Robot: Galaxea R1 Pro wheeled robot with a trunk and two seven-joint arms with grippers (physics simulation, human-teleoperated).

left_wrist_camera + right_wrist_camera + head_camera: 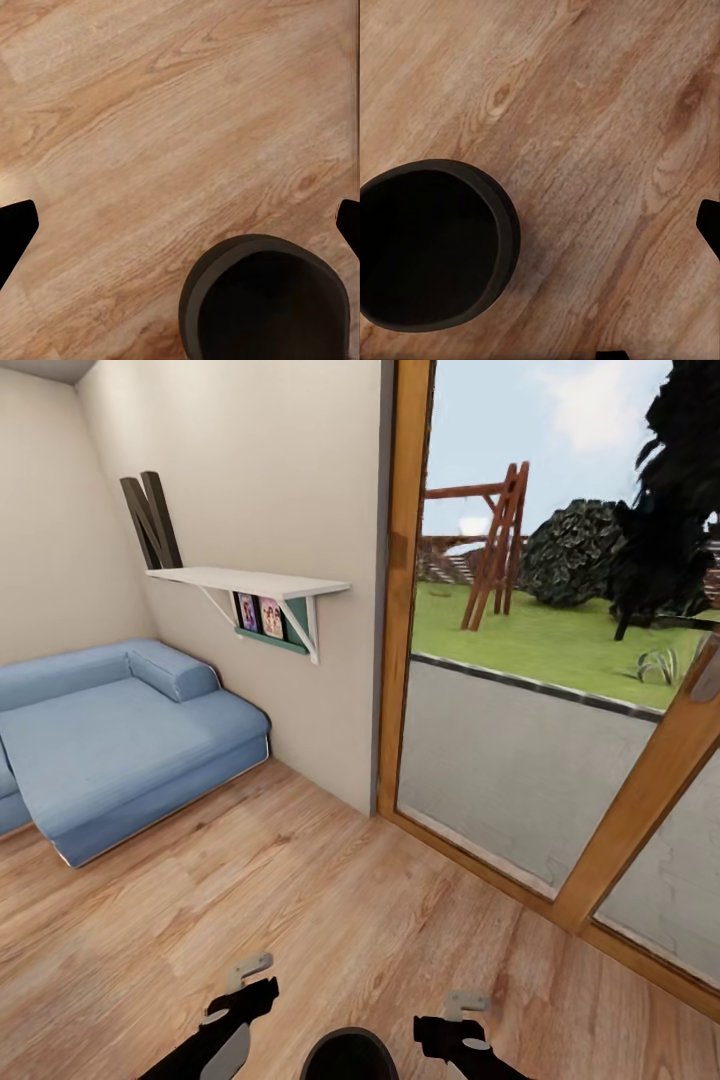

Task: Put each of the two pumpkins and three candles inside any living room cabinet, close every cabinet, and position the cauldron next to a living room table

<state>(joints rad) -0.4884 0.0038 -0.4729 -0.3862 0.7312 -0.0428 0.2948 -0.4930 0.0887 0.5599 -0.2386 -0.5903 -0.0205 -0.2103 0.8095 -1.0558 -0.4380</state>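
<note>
Nearest the robot, the cauldron sits upright on the wooden floor between the left hand and the right hand, both spread and holding nothing, neither touching the pot. Farther off stand a blue sofa, a wall shelf and a glazed door; judging from this, the cauldron is not yet beside any worktop, and how the pumpkins, candles and cabinet stand cannot be told
</note>
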